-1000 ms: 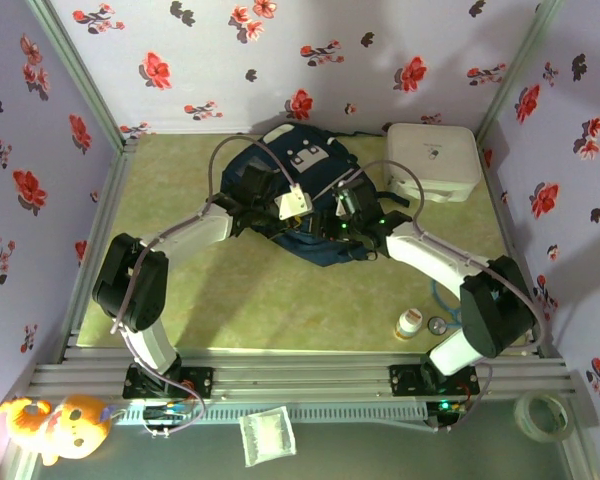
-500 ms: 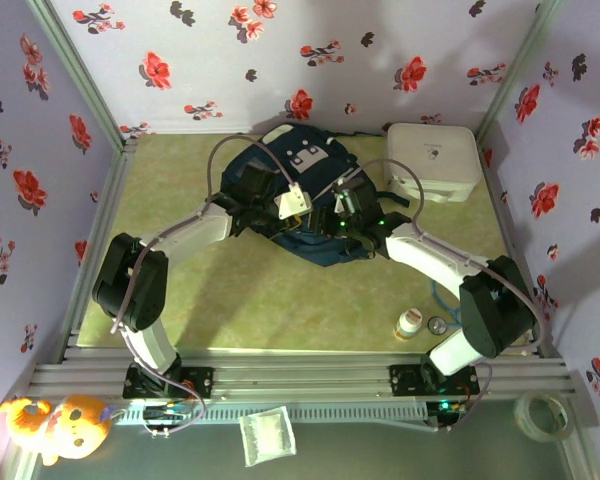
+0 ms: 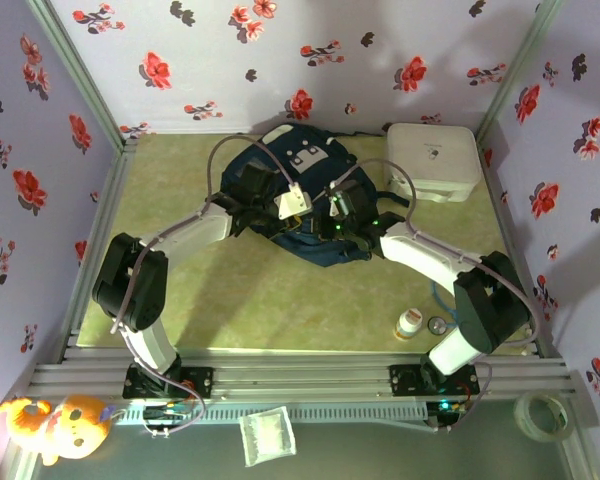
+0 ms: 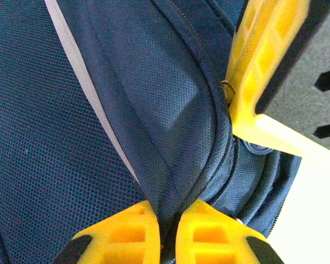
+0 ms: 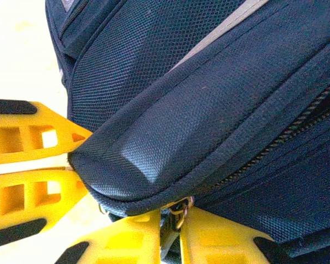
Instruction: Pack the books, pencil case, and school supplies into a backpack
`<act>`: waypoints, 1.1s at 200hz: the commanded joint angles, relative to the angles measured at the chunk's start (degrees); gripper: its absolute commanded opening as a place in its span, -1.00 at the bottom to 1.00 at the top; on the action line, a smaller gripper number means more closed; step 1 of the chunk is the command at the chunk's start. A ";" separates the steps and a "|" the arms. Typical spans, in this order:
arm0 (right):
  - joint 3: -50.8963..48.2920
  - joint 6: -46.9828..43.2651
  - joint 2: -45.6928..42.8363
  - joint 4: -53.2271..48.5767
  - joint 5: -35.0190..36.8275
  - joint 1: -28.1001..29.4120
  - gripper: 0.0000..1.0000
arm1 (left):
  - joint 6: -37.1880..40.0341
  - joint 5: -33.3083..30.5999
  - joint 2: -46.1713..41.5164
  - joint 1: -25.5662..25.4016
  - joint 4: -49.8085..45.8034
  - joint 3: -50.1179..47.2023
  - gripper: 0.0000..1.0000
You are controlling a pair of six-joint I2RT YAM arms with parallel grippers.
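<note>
The navy backpack [image 3: 302, 165] lies at the back middle of the table, both arms reaching over its near edge. My left gripper [image 3: 276, 212] is shut, pinching a fold of the backpack's mesh fabric [image 4: 170, 181] beside the thin white stripe [image 4: 82, 88]. My right gripper [image 5: 170, 223] is shut on the zipper pull [image 5: 179, 212], a small metal ring and dark tab under the bag's padded rim [image 5: 132, 154]. In the top view the right gripper [image 3: 332, 216] sits just right of the left one. The books and the pencil case are out of view.
A white rounded box [image 3: 432, 160] stands at the back right, close to the backpack. A small white bottle [image 3: 409, 323] and a small round object [image 3: 438, 323] sit near the right arm's base. Flowered walls enclose the green table [image 3: 180, 290].
My right gripper's jaws have narrowed onto the zipper pull, and the right arm has shifted slightly left toward the backpack. The left arm has stayed put.
</note>
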 commanded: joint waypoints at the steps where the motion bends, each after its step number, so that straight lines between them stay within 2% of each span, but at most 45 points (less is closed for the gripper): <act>1: 1.39 -4.20 1.00 -4.21 5.00 -0.46 -0.64 | -2.33 3.50 -3.25 0.75 1.39 1.66 -1.00; 26: 3.78 -5.07 3.74 -4.92 2.73 -0.44 -0.60 | -2.48 3.68 -3.28 0.84 1.49 1.56 -1.00; 51: 4.15 -6.04 4.56 -5.63 4.44 -0.44 -0.87 | -2.43 3.70 -3.45 0.93 1.47 1.25 -1.00; 72: 3.74 -8.95 3.14 -7.68 10.74 -1.42 -0.97 | -1.78 3.69 -4.39 1.34 1.42 0.11 -1.00; 90: 3.32 -12.05 2.03 -9.39 15.14 -4.17 -0.99 | -1.41 3.68 -5.59 2.10 1.42 -1.28 -1.00; 128: 4.15 -18.12 2.96 -8.77 15.66 -11.89 -0.99 | -1.23 3.81 -8.68 3.51 1.87 -5.24 -1.00; 153: 8.48 -21.00 6.68 -10.97 16.47 -13.12 -1.00 | -3.40 3.87 -10.89 4.48 4.94 -9.33 -1.00; 166: 10.37 -21.77 7.72 -11.71 13.37 -12.94 -1.00 | -5.29 3.79 -11.94 4.69 6.24 -11.09 -1.00; 180: 11.46 -22.33 8.06 -11.57 8.07 -11.95 -1.00 | -7.77 3.72 -13.17 4.71 6.80 -12.45 -0.76; 207: 11.50 -22.43 8.15 -10.51 -0.11 -8.47 -1.00 | -12.03 3.26 -15.52 4.69 6.83 -14.69 -0.12; 220: 11.26 -22.07 8.30 -9.76 -3.88 -6.50 -1.00 | -13.75 2.89 -16.66 4.70 5.77 -15.39 0.07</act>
